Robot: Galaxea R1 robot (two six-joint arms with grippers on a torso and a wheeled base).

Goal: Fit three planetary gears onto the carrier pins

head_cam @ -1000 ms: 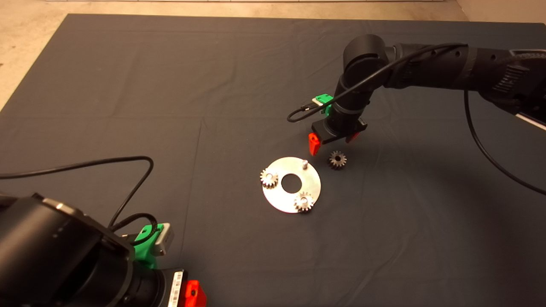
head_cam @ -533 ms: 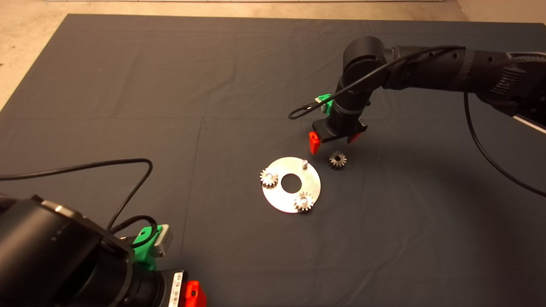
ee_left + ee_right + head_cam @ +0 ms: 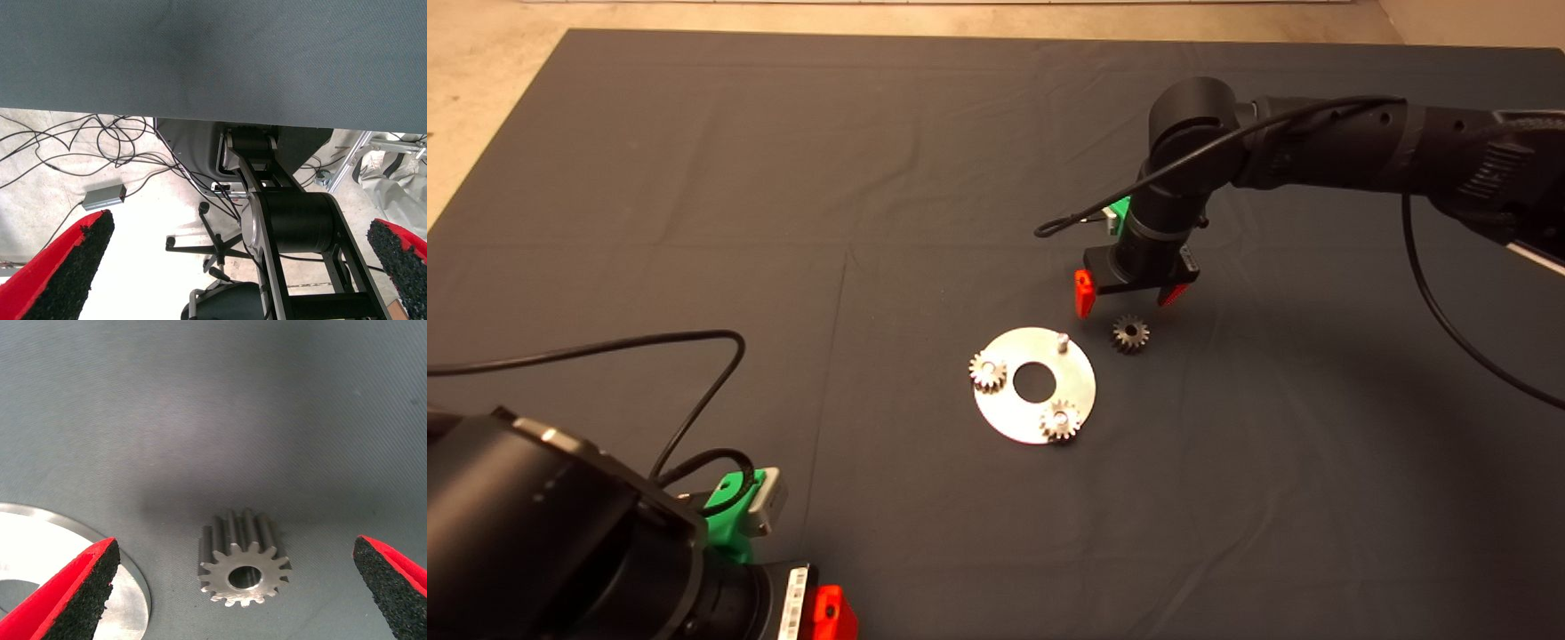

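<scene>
A shiny round disc (image 3: 1080,378) lies mid-mat with a large centre hole. Two planetary gears sit on its pins, one at the left rim (image 3: 988,371) and one at the near rim (image 3: 1060,420). The third carrier pin (image 3: 1062,340) at the far rim stands bare. A loose gear (image 3: 1130,333) (image 3: 243,559) lies flat on the mat just right of the disc. My right gripper (image 3: 1128,295) (image 3: 233,587) hovers open just above and behind this gear, its red fingers (image 3: 73,597) spread wide to either side. My left gripper (image 3: 233,267) is parked at the lower left, open.
The disc's rim (image 3: 137,587) shows beside the loose gear in the right wrist view. A black cable (image 3: 694,373) loops over the mat at the left. The left wrist view shows the mat's edge, floor cables and a chair base beyond it.
The right gripper has shifted slightly to the right, now more squarely over the loose gear. The gears, the disc and the left arm have not moved.
</scene>
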